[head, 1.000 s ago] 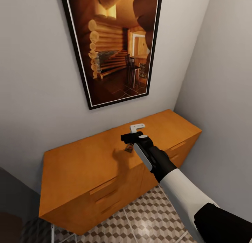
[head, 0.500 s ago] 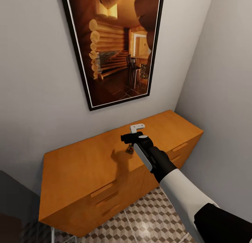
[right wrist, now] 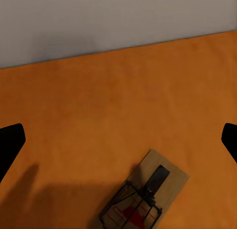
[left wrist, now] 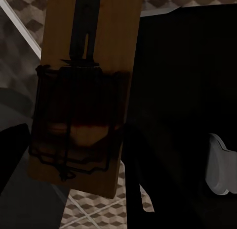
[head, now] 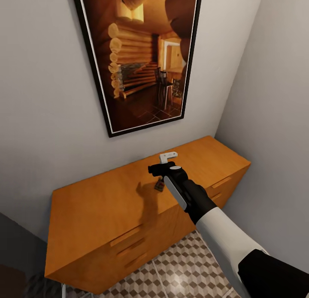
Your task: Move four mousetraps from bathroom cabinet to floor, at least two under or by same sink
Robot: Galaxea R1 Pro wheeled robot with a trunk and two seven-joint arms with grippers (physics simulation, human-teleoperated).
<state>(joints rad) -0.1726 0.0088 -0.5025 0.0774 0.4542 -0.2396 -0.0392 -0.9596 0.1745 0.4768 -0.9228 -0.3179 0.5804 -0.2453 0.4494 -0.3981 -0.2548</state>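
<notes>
Evenly lit, soft and slightly blurred in the head view, walls tilted by wide-angle distortion. Shadow of the right tool (head: 159,169) cast on the cabinet (head: 103,203) just left of it. Very dim in the left wrist view, mousetrap (left wrist: 84,90) murky. Bright and glare-free in the right wrist view.

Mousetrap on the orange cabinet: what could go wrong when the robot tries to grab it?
1. The mousetrap lies flat on the cabinet, so the right gripper might shove it instead of pinching it.
2. It sits off-centre between the open fingers, so they might close on nothing.
3. A second mousetrap, seemingly gripped, hangs over the tiled floor and could slip.
</notes>
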